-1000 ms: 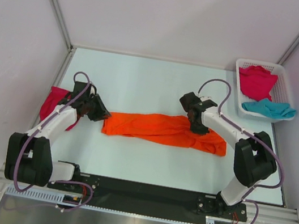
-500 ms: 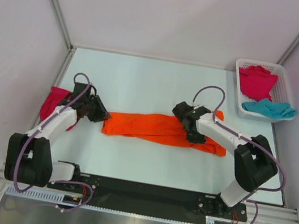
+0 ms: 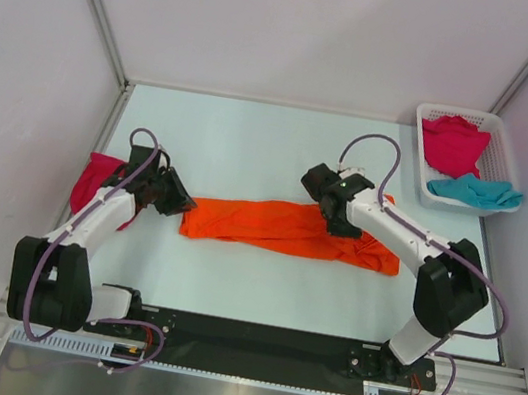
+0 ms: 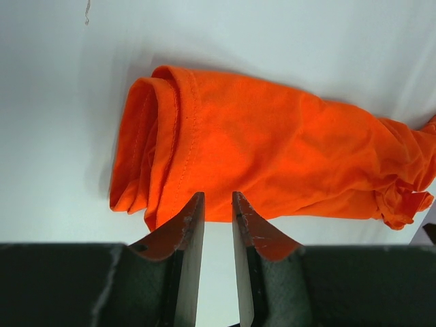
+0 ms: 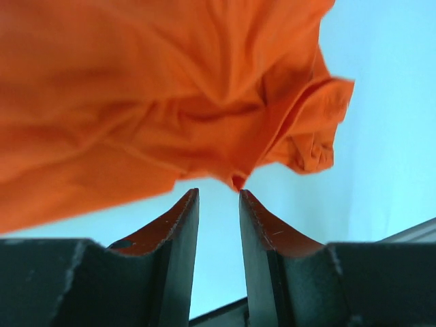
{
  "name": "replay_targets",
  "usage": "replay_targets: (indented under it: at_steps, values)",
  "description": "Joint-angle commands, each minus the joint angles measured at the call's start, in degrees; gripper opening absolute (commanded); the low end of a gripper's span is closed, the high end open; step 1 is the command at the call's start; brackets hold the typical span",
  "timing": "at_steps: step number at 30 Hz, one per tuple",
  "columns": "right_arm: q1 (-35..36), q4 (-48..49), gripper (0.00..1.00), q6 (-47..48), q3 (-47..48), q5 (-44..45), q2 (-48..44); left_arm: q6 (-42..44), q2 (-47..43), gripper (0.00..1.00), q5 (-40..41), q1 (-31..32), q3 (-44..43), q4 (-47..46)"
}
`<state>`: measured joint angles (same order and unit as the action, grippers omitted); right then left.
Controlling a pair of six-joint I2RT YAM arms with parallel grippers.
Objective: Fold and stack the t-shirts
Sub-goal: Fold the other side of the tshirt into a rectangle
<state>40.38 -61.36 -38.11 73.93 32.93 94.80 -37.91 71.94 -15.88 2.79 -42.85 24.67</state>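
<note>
At the left end of the orange t-shirt (image 3: pixel 259 225), which lies stretched out on the table (image 3: pixel 252 145), we see the left gripper (image 4: pixel 216 197) just short of the cloth, narrowly parted and empty. Over the shirt's right part the right gripper (image 5: pixel 218 192) is partly open, gripping nothing.

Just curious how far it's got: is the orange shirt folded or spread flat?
Partly folded: the orange shirt lies as a long narrow strip, layers doubled at one end.
</note>
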Motion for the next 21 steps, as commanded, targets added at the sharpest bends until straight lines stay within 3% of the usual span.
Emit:
replay_targets:
  at_steps: [1,10,21]
  values:
    - [-4.08,1.86,0.35,3.47,6.22,3.20,4.51,1.43,-2.24,0.28,-0.38,0.29,-0.22,-0.32]
    - [-9.62,5.02,0.35,7.08,6.68,1.97,7.24,1.96,-1.54,0.28,-0.47,-0.59,-0.30,-0.32]
    - [-5.32,4.94,0.35,1.64,-6.42,0.47,1.53,2.31,-1.19,0.28,-1.08,-0.85,0.75,-1.02]
